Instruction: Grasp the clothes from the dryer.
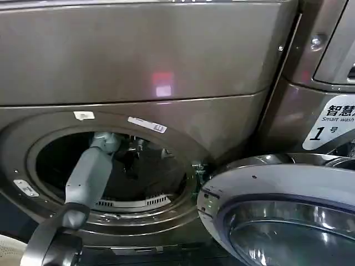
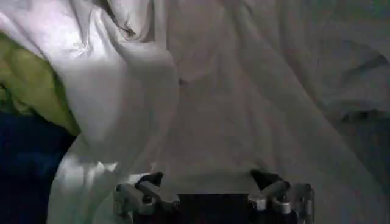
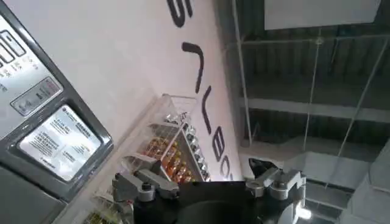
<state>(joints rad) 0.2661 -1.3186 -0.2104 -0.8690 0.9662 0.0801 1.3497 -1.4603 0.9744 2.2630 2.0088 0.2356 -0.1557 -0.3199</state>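
Note:
The dryer (image 1: 166,66) is a bronze-grey front loader with its round porthole (image 1: 113,166) open. My left arm (image 1: 89,177) reaches through the porthole into the dark drum. In the left wrist view, the clothes lie just ahead: a big pale grey-white cloth (image 2: 231,103), a yellow-green piece (image 2: 30,85) and a dark navy piece (image 2: 24,158). My left gripper (image 2: 207,178) is open, its fingers spread wide against the pale cloth, with fabric lying between them. My right gripper (image 3: 204,170) is away from the dryer, open and holding nothing, pointing up at a wall and the ceiling.
The dryer's round door (image 1: 283,210) hangs open at the lower right, close to the porthole. A second machine with a white label marked "1" (image 1: 333,124) stands on the right. A cream basket's rim (image 1: 8,249) shows at the lower left corner.

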